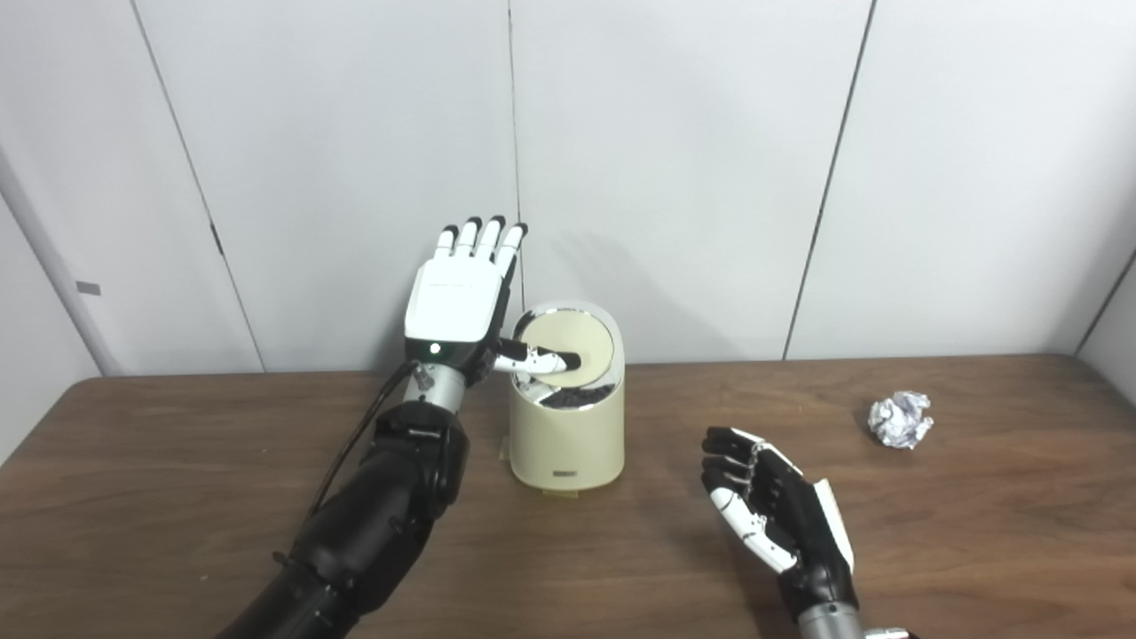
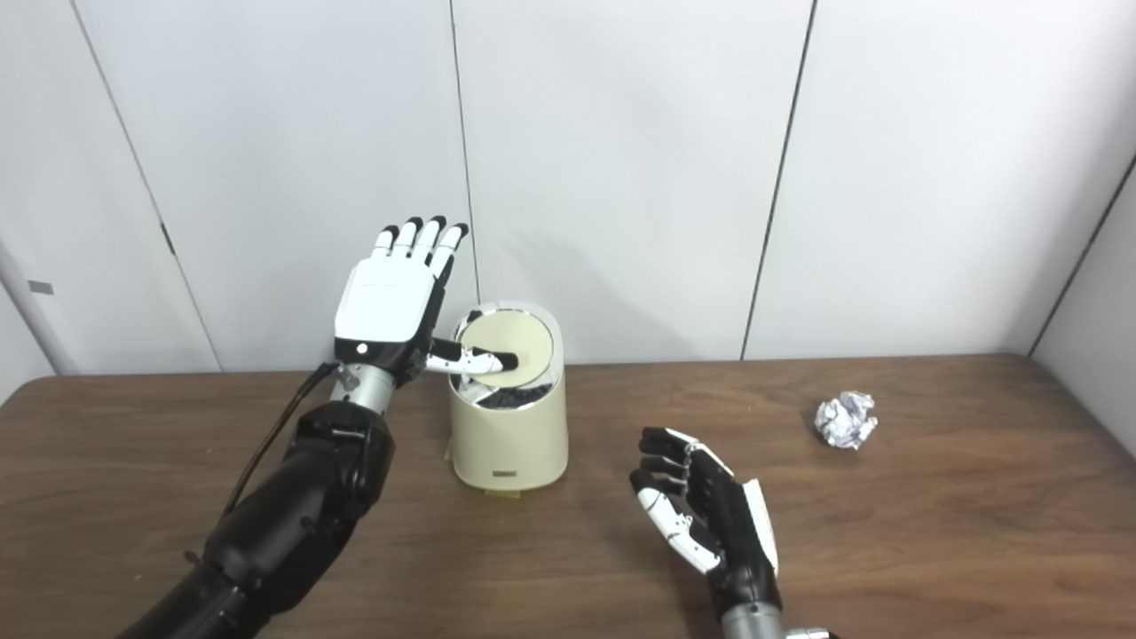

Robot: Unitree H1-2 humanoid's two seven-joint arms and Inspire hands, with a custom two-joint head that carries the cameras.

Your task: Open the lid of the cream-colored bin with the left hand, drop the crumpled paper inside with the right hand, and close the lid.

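Paper [image 1: 901, 419] lies on the table [image 1: 177, 497] far right, well apart from the right hand [image 1: 777, 519], which waits nearer with fingers loosely curled, holding nothing. Farther left, the bin [image 1: 568, 435] has its lid [image 1: 568, 344] shut, thumb resting on it, no gap open yet. Judgement: press down to open it. The left hand [image 1: 457, 297] stands upright, fingers straight, together.

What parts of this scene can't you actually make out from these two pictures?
- Inside of the cream-colored cylindrical bin: both views show only the closed round lid; the contents are unreadable.
- Left hand: its palm side faces away in both views.
- Small label low on the bin's front: too small to read.
- Crumpled white paper ball: its markings are too small to read.
- Right hand: its forearm is cut off by the bottom edge.
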